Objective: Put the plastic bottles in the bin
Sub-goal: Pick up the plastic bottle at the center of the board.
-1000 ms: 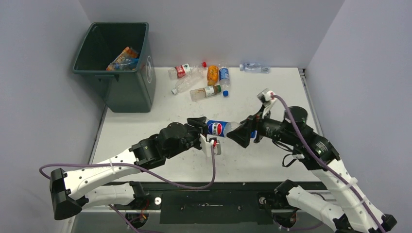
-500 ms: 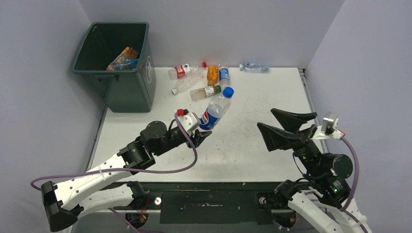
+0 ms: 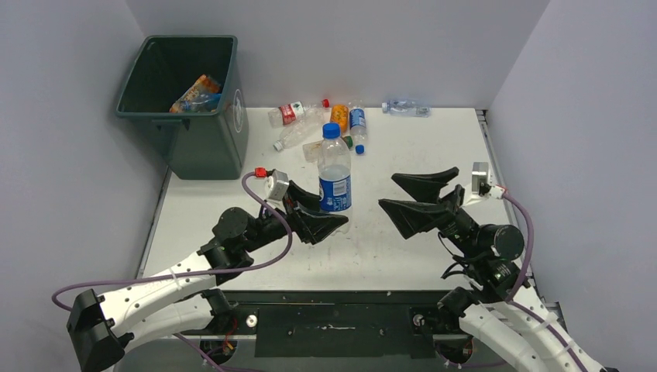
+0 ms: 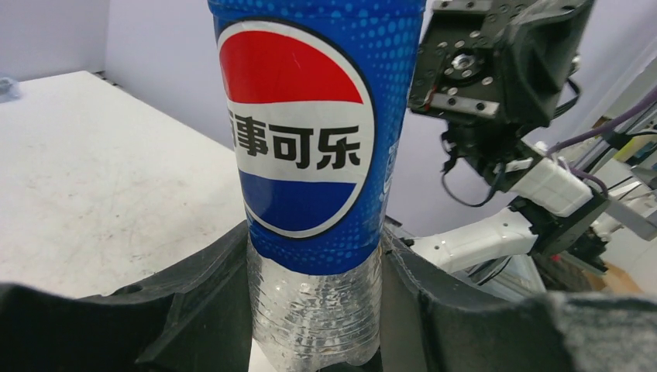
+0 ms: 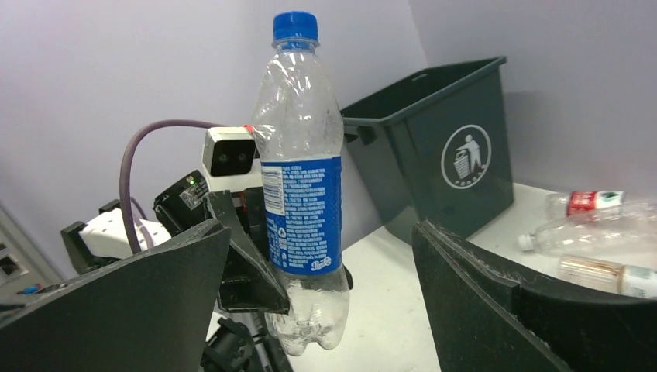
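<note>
A clear blue-labelled bottle (image 3: 335, 174) with a blue cap is held upright between the left fingers (image 3: 319, 226). These fingers are closed on its ribbed lower body, just under the label. The right fingers (image 3: 411, 213) are spread wide and nothing is held in them. They are pointed at the bottle from its right and kept apart from it.

Beyond the left fingers and off to their left, the dark green bin (image 3: 203, 147) is stood at the far left corner of the table (image 3: 434, 147). Orange and clear binned bottles (image 3: 197, 94) are seen inside it. Directly beyond the left fingers, a cluster of loose bottles (image 3: 338, 120) is seen lying on the table. One clear lone bottle (image 3: 406, 108) is seen lying at the far edge, beyond the right fingers.
</note>
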`<action>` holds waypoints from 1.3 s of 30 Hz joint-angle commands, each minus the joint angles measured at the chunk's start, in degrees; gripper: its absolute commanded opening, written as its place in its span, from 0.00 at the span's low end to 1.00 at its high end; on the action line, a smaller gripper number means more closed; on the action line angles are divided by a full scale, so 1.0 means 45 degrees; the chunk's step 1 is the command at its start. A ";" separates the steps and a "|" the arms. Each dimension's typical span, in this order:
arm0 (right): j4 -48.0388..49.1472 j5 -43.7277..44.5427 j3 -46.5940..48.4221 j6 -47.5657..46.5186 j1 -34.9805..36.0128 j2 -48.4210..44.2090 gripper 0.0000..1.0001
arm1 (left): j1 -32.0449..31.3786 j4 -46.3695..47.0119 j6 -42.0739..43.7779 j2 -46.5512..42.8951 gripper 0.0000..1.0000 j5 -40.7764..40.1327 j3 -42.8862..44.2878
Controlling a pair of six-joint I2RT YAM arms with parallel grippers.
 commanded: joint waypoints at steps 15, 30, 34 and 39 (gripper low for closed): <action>0.3934 -0.0984 0.0726 0.0885 0.2019 0.4203 0.91 | -0.0325 0.0159 -0.0552 0.0335 0.02 0.0643 0.0944; 0.4262 0.0732 0.0695 0.0488 0.3078 0.5253 0.55 | -0.0824 -0.1930 0.0863 0.0391 0.03 0.1124 0.1986; 0.4563 0.0691 0.0478 0.0505 0.3188 0.5299 0.37 | -0.0992 -0.1913 0.0994 0.0334 0.30 0.0996 0.1903; 0.3752 0.0924 0.0440 -0.0289 0.3221 0.4489 0.24 | -0.1028 -0.1345 0.1364 -0.0549 1.00 0.0121 0.1151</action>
